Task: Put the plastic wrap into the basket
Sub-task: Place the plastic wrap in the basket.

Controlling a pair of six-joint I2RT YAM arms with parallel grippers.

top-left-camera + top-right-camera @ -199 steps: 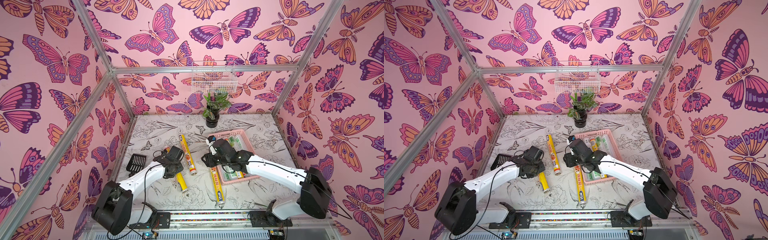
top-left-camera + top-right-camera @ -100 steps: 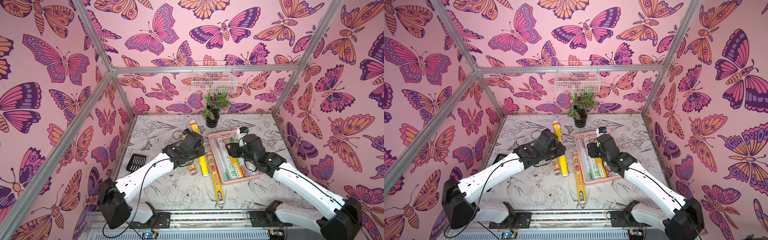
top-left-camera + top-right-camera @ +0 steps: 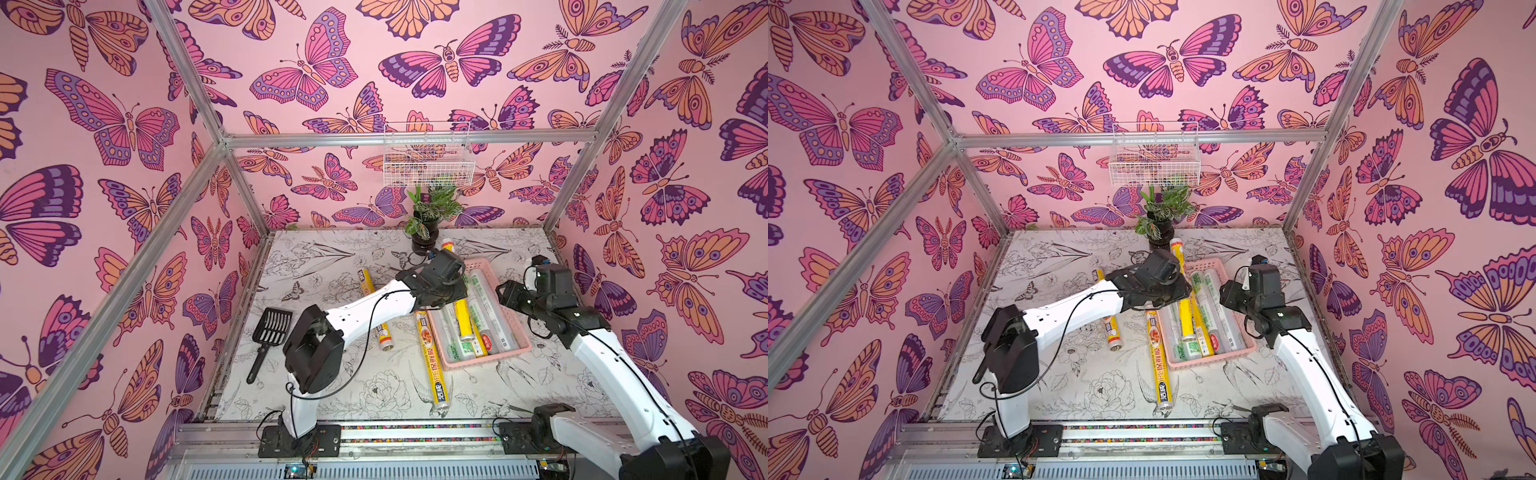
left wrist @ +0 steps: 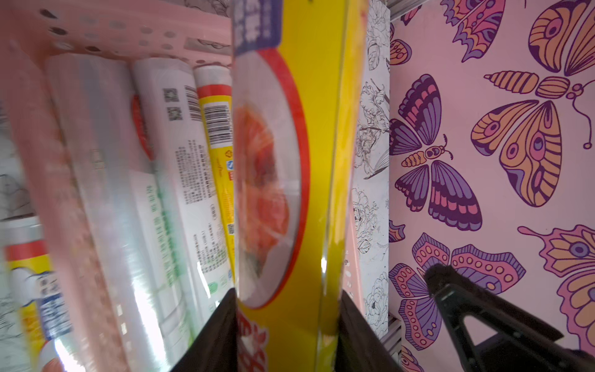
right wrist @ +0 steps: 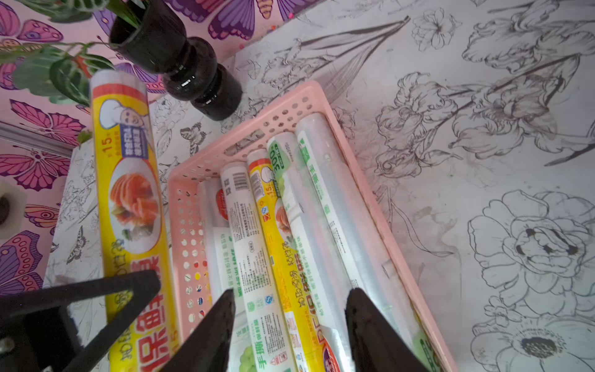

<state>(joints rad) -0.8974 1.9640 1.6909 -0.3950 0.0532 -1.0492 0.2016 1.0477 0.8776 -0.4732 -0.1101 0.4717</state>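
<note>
The pink basket (image 3: 486, 365) (image 3: 1208, 365) (image 5: 299, 93) (image 4: 128, 22) holds several rolls of plastic wrap (image 5: 309, 206), silvery-white ones and a yellow one. My left gripper (image 4: 288, 294) (image 3: 452, 289) is shut on another yellow roll (image 4: 309, 128) (image 5: 128, 209) (image 3: 1177, 249). That roll hangs tilted over the basket's left part, its far end near the plant. My right gripper (image 5: 289, 294) (image 3: 505, 293) hovers open and empty over the basket's right side. Two more yellow rolls lie on the table, one (image 3: 432, 361) left of the basket and one (image 3: 384, 332) partly under the left arm.
A black slotted scoop (image 3: 270, 328) lies at the table's left edge. A potted plant (image 3: 424, 237) (image 5: 193, 77) stands just behind the basket. A white wire basket (image 3: 428, 162) hangs on the back wall.
The left arm has carried the yellow roll from the table's middle rightward to over the basket. The right gripper has swung from left of the basket to its right side, jaws slightly wider.
</note>
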